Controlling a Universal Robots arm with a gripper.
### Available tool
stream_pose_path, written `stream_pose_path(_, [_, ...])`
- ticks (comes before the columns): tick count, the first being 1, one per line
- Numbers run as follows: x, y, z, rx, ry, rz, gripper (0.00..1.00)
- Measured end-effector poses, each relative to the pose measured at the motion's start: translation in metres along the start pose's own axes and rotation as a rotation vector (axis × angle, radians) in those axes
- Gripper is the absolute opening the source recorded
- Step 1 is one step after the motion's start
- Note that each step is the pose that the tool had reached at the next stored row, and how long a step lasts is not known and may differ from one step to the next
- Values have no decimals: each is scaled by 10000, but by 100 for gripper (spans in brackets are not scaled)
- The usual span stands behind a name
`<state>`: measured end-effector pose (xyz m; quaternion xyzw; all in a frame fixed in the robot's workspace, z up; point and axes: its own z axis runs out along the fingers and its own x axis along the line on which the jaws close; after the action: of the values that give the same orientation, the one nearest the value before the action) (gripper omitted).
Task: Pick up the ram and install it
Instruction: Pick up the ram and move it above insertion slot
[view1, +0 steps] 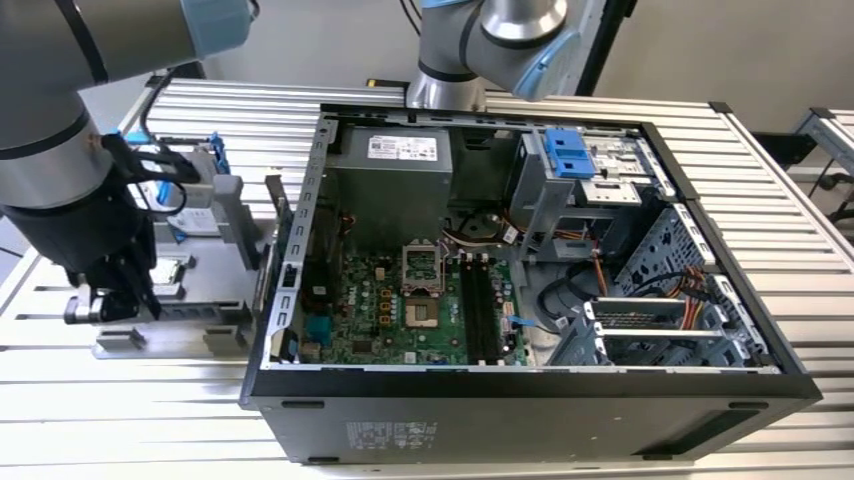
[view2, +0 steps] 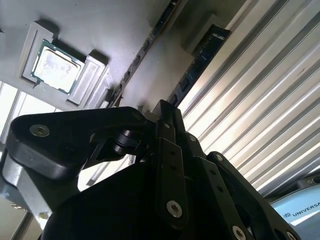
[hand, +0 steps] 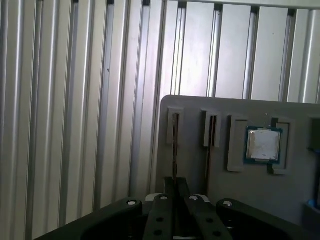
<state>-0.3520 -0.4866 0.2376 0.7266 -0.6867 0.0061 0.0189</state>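
On the exterior view's left, beside the open computer case, the arm reaches down over a grey parts tray that lies on the ribbed metal table. The gripper hangs low, a little above the tray's surface.

In both wrist views the tray has two narrow slots side by side, one with a dark stick standing on its edge. The ram is held above the slot farther from the square processor chip, and the second stick stands between the two. The gripper holds the ram near its middle. Its black fingers are drawn in until only a thin seam is left between them, and the stick's edge runs straight into that seam, so they look clamped on it. The ram is lifted out of its slot, upright.

Inside the case the green motherboard lies flat, and its long black memory slots run side by side near the middle. Blue-railed drive bays sit at the far corner. The table's pale ribs stretch away beyond the tray's edge.
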Motion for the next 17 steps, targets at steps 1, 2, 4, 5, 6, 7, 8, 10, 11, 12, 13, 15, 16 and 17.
stream_pose_path(1, [0, 1, -10, 1, -26, 35, 0])
stream_pose_path(2, [0, 1, -23, 1, -39, 54, 0])
stream_pose_path(4, [2, 2, -63, 1, -44, 62, 0])
stream_pose_path(5, [3, 2, -87, 1, -44, 63, 0])
stream_pose_path(6, [4, 3, -108, 0, -45, 63, 0])
stream_pose_path(7, [4, 4, -128, 1, -47, 64, 0])
stream_pose_path(8, [5, 4, -146, 2, -48, 64, 0])
stream_pose_path(10, [6, 5, -181, 1, -48, 64, 0])
stream_pose_path(11, [7, 5, -200, 1, -48, 64, 0])
stream_pose_path(12, [8, 6, -221, 0, -47, 64, 0])
stream_pose_path(13, [8, 6, -241, 0, -47, 64, 0])
stream_pose_path(15, [10, 7, -276, 1, -48, 64, 0])
stream_pose_path(16, [10, 7, -293, 1, -47, 64, 0])
stream_pose_path(17, [11, 8, -307, 0, -47, 64, 0])
